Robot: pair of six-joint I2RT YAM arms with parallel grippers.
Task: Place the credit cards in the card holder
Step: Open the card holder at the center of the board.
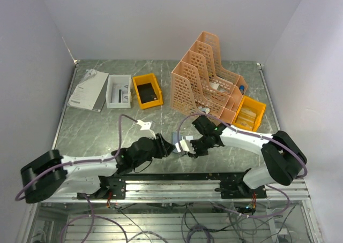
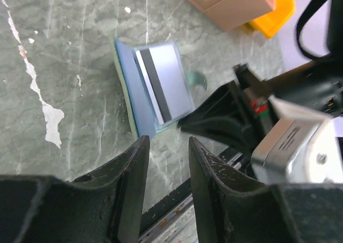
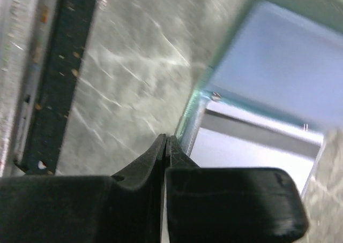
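Grey-green card holder (image 2: 124,88), lying open on the marbled table (image 2: 64,66) between the two arms, bluish lining upward. Contents: one card (image 2: 166,77), pale with a dark stripe, flat on the open lining; whether its edge is already under a pocket or merely lies on top cannot be told. Right pincer (image 2: 183,124): tips pressed together with nothing between them, touching or just beside the card's near corner. Left pincer (image 2: 167,160): fingers apart, nothing between them, hovering just short of the holder's near edge. Step in hand, by judgement: seating this card, with the closed right tips serving as a pusher. The next move calls for a gentle shove along the card while the soft holder is kept from sliding; the left pincer is well placed to pin it. The left wrist view gives holder, card and right fingers together. The right wrist view gives the closed tips against the card's edge and a small round snap (image 3: 215,97), blurred. The top view best shows the surroundings: tan file racks (image 1: 206,77), yellow bins (image 1: 147,90), a white box (image 1: 119,90), papers (image 1: 88,89); the holder is nearly hidden there. Further cards: none found in any view.
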